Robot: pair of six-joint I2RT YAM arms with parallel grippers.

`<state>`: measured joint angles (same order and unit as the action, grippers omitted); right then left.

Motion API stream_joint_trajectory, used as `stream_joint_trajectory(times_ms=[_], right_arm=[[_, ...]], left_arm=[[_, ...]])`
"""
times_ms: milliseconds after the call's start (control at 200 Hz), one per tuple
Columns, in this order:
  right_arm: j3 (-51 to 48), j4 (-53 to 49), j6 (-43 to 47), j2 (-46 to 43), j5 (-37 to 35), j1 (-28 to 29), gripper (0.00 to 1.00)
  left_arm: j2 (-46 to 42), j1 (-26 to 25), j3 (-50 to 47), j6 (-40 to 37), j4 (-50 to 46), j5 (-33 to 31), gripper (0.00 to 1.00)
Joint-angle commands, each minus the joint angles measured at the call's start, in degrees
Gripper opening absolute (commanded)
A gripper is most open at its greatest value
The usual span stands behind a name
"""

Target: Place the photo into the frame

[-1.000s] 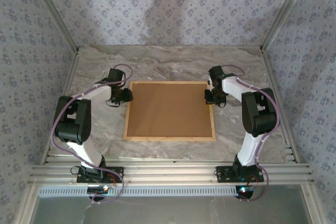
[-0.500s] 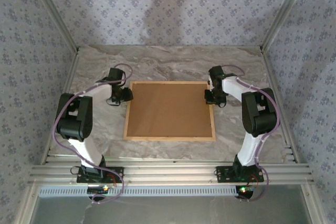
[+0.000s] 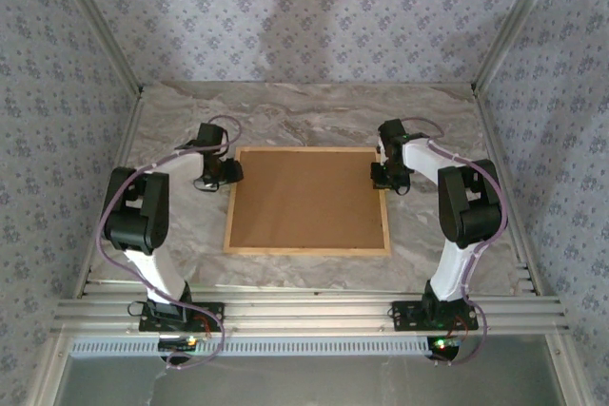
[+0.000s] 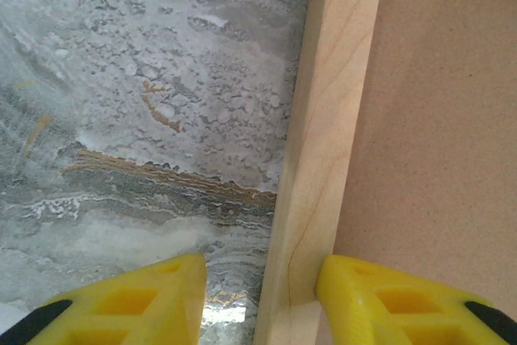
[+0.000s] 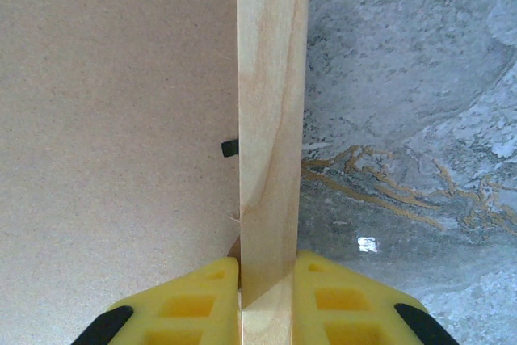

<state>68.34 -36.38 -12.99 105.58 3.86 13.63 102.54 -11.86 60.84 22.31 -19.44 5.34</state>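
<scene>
The frame (image 3: pixel 306 251), thin light wood, lies flat on the marble table with a plain brown backing board (image 3: pixel 306 199) filling it. The photo is hidden. My left gripper (image 3: pixel 228 174) is at the frame's left rail near the far corner. In the left wrist view that gripper (image 4: pixel 260 268) is open astride the rail (image 4: pixel 323 119): the right finger (image 4: pixel 388 300) touches the rail's inner side, and the left finger (image 4: pixel 153 300) stands apart over bare marble. My right gripper (image 3: pixel 383 176) is shut on the right rail (image 5: pixel 271 78), both yellow pads pressed against it.
A small black tab (image 5: pixel 230 148) pokes out from the rail over the backing board (image 5: pixel 113 119). The marble table (image 3: pixel 304 111) has free room behind the frame and at both sides. Patterned walls enclose it, and an aluminium rail (image 3: pixel 304 311) runs along the near edge.
My left arm has shifted a little toward the frame's left rail. The frame and the right arm have not moved.
</scene>
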Motion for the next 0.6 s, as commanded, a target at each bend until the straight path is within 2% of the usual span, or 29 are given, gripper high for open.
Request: stream_joint_trajectory(times_ms=[0, 600], right_arm=[[-1.98, 0.02, 1.26, 3.40, 2.38, 1.04, 0.18], [-1.79, -0.53, 1.30, 3.18, 2.56, 1.18, 0.18]], left_arm=[[4.58, -1.58, -1.12, -1.38, -1.50, 0.86, 0.45], [4.82, -3.26, 2.56, -1.80, -6.44, -2.52, 0.52]])
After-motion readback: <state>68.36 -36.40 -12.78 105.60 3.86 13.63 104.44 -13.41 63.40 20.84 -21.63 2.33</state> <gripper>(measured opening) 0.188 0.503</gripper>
